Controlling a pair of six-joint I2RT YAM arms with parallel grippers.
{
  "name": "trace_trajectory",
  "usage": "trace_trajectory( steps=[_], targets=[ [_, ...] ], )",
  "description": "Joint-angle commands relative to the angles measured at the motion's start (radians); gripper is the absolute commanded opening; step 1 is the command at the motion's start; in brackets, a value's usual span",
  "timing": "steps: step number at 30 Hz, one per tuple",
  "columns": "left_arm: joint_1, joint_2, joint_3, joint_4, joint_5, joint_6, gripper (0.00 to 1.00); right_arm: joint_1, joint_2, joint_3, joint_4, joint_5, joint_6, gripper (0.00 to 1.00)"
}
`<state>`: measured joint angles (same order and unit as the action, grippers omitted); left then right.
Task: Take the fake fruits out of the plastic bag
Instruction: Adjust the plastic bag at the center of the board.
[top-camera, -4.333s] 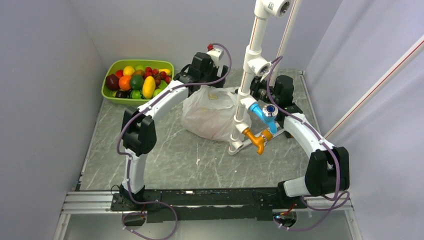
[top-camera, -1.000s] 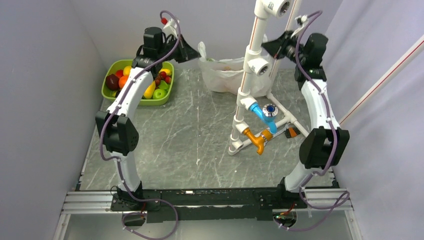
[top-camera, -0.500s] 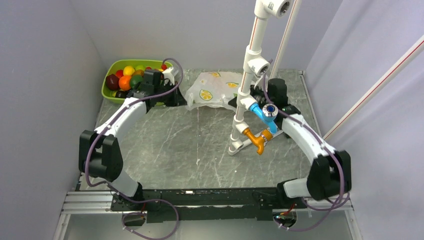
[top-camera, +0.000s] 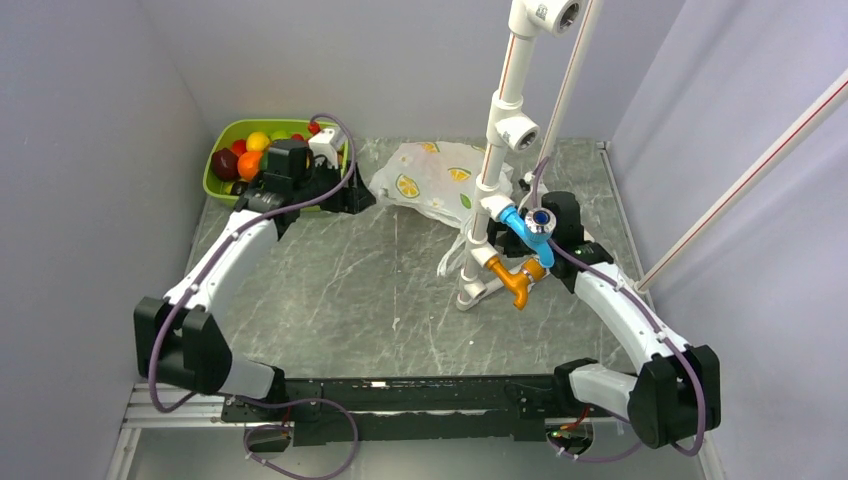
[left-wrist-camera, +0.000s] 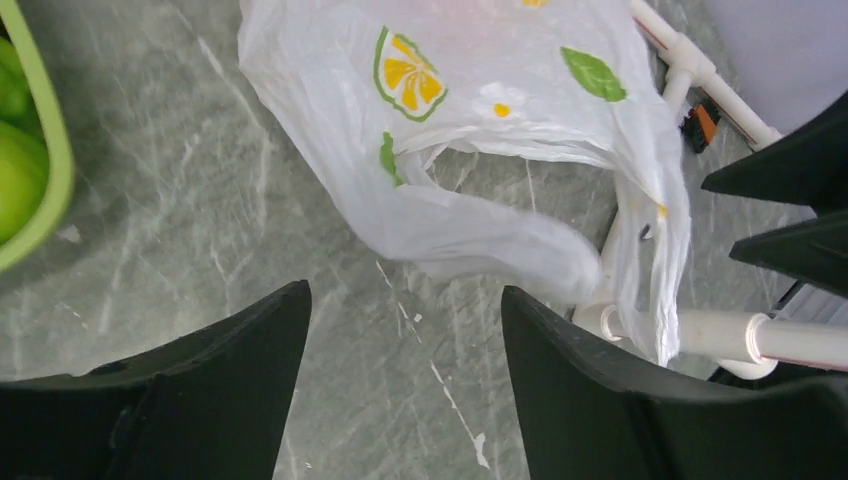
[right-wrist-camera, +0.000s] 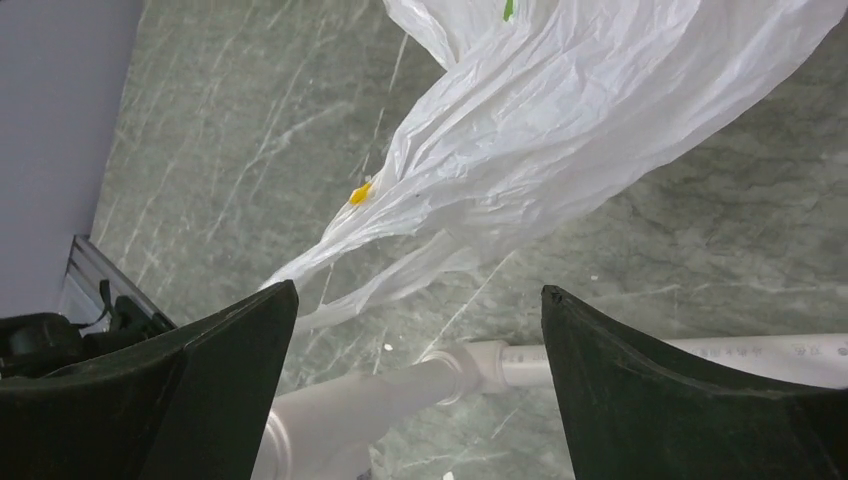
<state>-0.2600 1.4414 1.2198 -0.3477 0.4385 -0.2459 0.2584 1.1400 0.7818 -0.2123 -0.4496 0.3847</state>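
Both grippers are gaping empty: the left gripper (left-wrist-camera: 405, 300) and right gripper (right-wrist-camera: 420, 290) are no longer holding up the thin white lemon-printed plastic bag (top-camera: 430, 180), which is lying slumped on the grey marbled table (top-camera: 350, 290). Fake fruits are showing outside it in the green basket, so emptying is likely done, and its handles (right-wrist-camera: 350, 228) are trailing round the white plastic pipe stand (top-camera: 480, 230), crowding the right arm (top-camera: 610, 290).

Plain pale grey-lilac walls (top-camera: 300, 60) enclose a grey marble-patterned counter (top-camera: 340, 300) on three sides; an aluminium rail (top-camera: 170, 400) runs along its near edge under even, soft light.
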Motion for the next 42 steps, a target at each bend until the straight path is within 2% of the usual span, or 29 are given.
trace_trajectory(
  steps=[1,5,6,9,13,18,21,23,27,28,29,30,31,33,34,38,39,42],
  targets=[
    [-0.002,-0.110,-0.004,0.083,0.014,0.102,0.80,-0.003,-0.042,0.097,0.009,0.057,0.042,0.97],
    [-0.055,-0.124,0.006,0.059,-0.102,0.184,0.98,-0.002,-0.033,0.123,-0.020,0.219,0.178,0.99],
    [-0.080,-0.123,0.004,0.061,-0.171,0.192,0.99,-0.002,-0.022,0.125,-0.027,0.240,0.205,1.00],
    [-0.115,-0.113,0.003,0.071,-0.281,0.203,0.99,0.012,0.036,0.139,-0.031,0.288,0.242,1.00],
    [-0.124,-0.032,0.050,0.030,-0.309,0.215,0.99,0.048,0.110,0.178,-0.032,0.307,0.242,1.00],
    [-0.142,0.091,0.141,-0.088,-0.246,0.208,0.98,0.108,0.208,0.201,-0.021,0.310,0.188,1.00],
    [-0.157,0.141,0.176,-0.136,-0.219,0.204,0.85,0.119,0.259,0.178,-0.010,0.286,0.177,0.99],
    [-0.163,0.166,0.195,-0.174,-0.248,0.205,0.74,0.120,0.255,0.140,0.005,0.290,0.178,0.95],
    [-0.162,0.229,0.272,-0.295,-0.367,0.219,0.35,0.120,0.199,0.044,0.025,0.392,0.138,0.87],
    [-0.159,0.226,0.271,-0.297,-0.386,0.218,0.24,0.120,0.189,0.026,0.027,0.435,0.118,0.84],
    [-0.154,0.217,0.263,-0.289,-0.390,0.216,0.17,0.120,0.183,0.007,0.035,0.503,0.101,0.79],
    [-0.150,0.205,0.249,-0.267,-0.393,0.211,0.09,0.119,0.184,-0.020,0.049,0.544,0.086,0.67],
    [-0.148,0.192,0.236,-0.250,-0.395,0.209,0.01,0.118,0.190,-0.033,0.059,0.575,0.074,0.58],
    [-0.148,0.169,0.220,-0.233,-0.388,0.215,0.00,0.119,0.205,-0.040,0.059,0.603,0.079,0.35],
    [-0.148,0.156,0.209,-0.219,-0.376,0.216,0.00,0.118,0.209,-0.047,0.068,0.594,0.089,0.33],
    [-0.150,0.100,0.146,-0.123,-0.284,0.220,0.00,0.117,0.175,-0.057,0.129,0.498,0.106,0.33],
    [-0.150,0.089,0.130,-0.100,-0.261,0.218,0.00,0.117,0.165,-0.042,0.128,0.482,0.098,0.36],
    [-0.150,0.072,0.105,-0.054,-0.197,0.197,0.00,0.114,0.156,0.044,0.072,0.477,0.062,0.51]
  ],
)
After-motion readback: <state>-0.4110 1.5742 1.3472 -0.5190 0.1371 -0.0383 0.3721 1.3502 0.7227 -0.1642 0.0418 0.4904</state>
